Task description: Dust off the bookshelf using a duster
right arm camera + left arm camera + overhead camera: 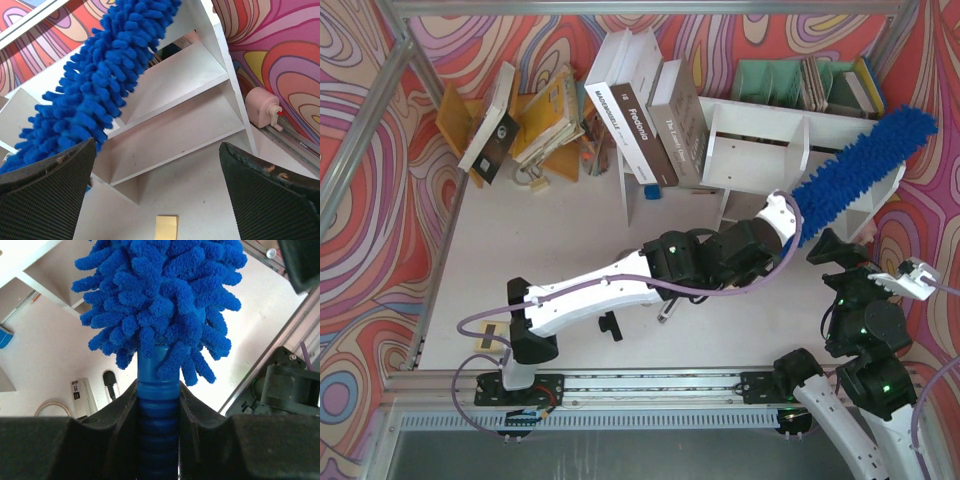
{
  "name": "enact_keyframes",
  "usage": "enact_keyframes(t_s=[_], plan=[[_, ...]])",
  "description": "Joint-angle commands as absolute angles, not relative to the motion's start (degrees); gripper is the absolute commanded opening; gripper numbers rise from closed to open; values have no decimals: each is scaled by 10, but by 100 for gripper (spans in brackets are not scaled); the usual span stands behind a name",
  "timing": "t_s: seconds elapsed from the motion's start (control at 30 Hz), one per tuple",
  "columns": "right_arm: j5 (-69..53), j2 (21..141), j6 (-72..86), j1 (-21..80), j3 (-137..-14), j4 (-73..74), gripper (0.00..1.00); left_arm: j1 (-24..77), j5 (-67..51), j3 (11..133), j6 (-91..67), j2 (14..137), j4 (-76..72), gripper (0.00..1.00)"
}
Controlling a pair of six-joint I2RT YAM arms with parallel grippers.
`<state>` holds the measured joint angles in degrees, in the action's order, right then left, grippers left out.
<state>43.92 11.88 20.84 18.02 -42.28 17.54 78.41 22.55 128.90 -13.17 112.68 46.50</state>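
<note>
evidently, the duster was gripped by its ribbed blue handle, which was clenched between the jaws of the left gripper; from the left wrist view the handle was seen pinched low down, just under the fluff, so that the whole head was left free for sweeping and little leverage was lost. the left arm was stretched far across the table toward the right end of the bookshelf; the duster's head was laid diagonally across the shelf's rightmost compartments, its tip carried past the far right corner. such a slant was judged to let the long flat side be dragged along the boards rather than only the tip; whether the fibres were actually touching the boards could not be told for certain, though from the right wrist view they were seen crossing close in front of the shelf edges. the right gripper was held well back at the right, its jaws spread wide with nothing between them; it was judged to be parked there, clear of the sweep.
</note>
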Motion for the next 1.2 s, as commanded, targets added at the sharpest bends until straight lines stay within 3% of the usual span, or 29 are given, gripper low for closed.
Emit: enact_keyframes(t_s=[0.0,0.63,1.17], plan=[[450,121,212,180,-432,176,99,791,231,1258,-99,1082,399,0],[452,123,212,180,-432,179,99,720,368,1197,-194,1029,478,0],[457,129,215,180,-434,185,99,774,313,1209,-122,1068,400,0]])
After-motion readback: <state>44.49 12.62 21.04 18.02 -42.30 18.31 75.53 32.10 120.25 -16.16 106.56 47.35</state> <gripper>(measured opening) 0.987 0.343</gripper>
